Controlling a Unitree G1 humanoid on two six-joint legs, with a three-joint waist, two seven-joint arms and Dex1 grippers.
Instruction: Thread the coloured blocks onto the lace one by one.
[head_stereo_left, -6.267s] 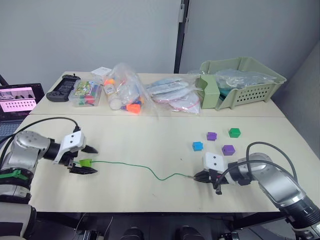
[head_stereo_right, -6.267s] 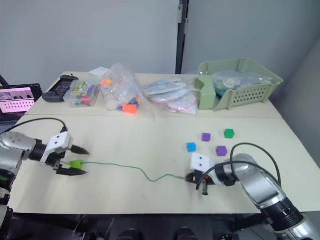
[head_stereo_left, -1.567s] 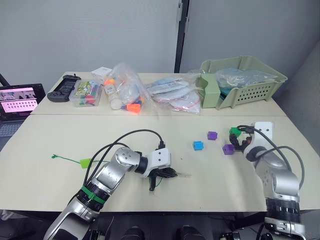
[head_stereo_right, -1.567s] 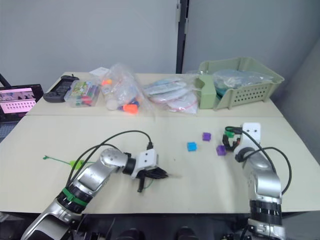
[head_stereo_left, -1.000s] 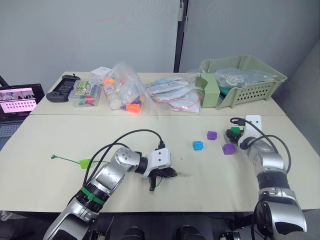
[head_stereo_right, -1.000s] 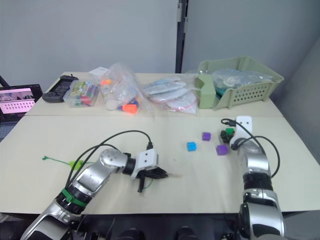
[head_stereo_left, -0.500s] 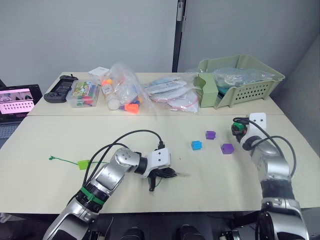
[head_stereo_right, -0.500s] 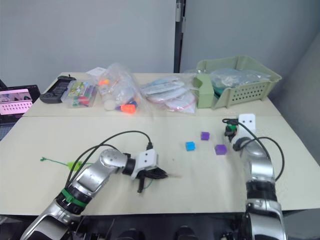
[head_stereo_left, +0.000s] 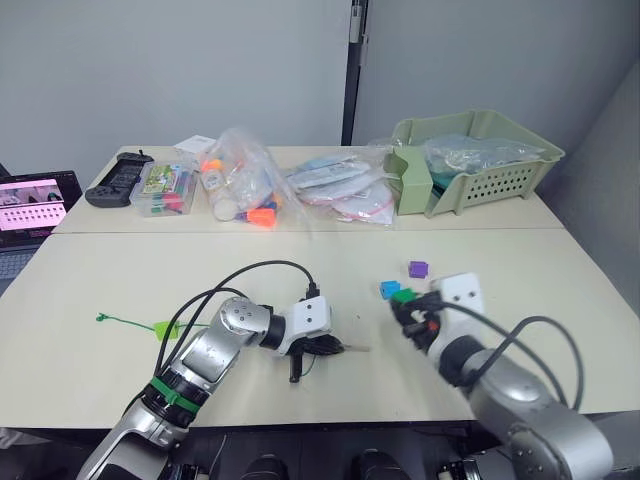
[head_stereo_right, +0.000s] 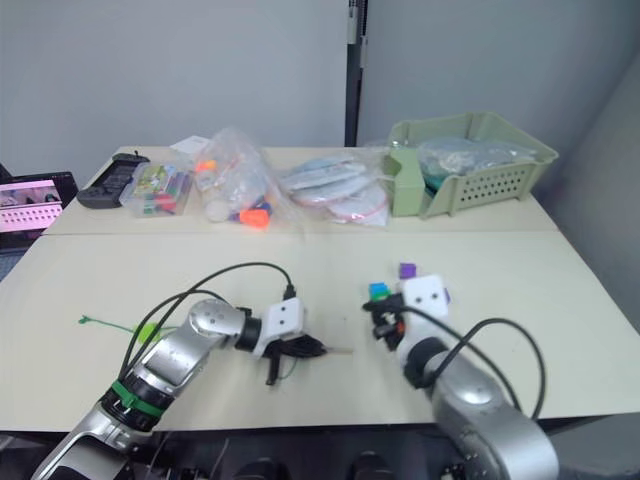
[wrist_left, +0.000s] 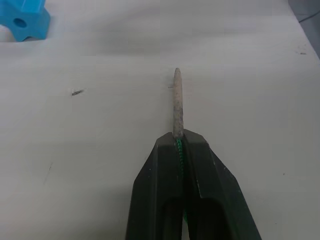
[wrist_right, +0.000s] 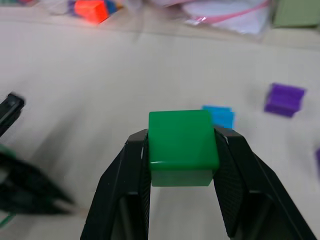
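Observation:
My left gripper (head_stereo_left: 336, 346) rests on the table, shut on the lace just behind its pale stiff tip (wrist_left: 177, 100), which pokes out ahead of the fingers. The green cord trails back left to its small tab (head_stereo_left: 165, 328). My right gripper (wrist_right: 182, 137) is shut on the dark green cube (head_stereo_left: 402, 297), held a little above the table just right of the lace tip. A blue cube (head_stereo_left: 389, 289) and a purple cube (head_stereo_left: 418, 269) lie on the table just behind it.
Clear bags of toys (head_stereo_left: 245, 185) and packets (head_stereo_left: 345, 190) lie along the back of the table. A green basket (head_stereo_left: 480, 165) stands back right. A clear box (head_stereo_left: 165, 187), a black controller (head_stereo_left: 112, 190) and a laptop (head_stereo_left: 30, 200) sit back left.
My right arm has swung in from the far right with the dark green cube, over to the middle beside the lace tip. The left gripper has moved in from the left toward the middle.

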